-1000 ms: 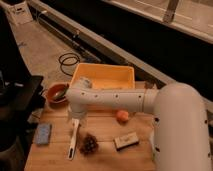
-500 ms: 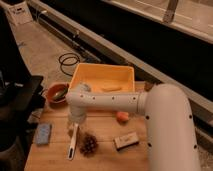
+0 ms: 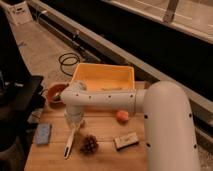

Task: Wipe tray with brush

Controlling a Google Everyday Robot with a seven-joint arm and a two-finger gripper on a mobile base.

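By tray (image 3: 100, 80) front, tool (image 3: 74, 122) clamps brush (image 3: 69, 145) end; pinecone (image 3: 89, 144), sponge (image 3: 42, 133) nr.

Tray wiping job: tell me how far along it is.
Done: the gripper is down at the upper end of the brush. In hand: the gripper is shut on the brush, which lies flat on the wooden table, not yet lifted. Left: lifting it, carrying it to the tray behind, and the wiping itself. No stroke inside the tray shows.
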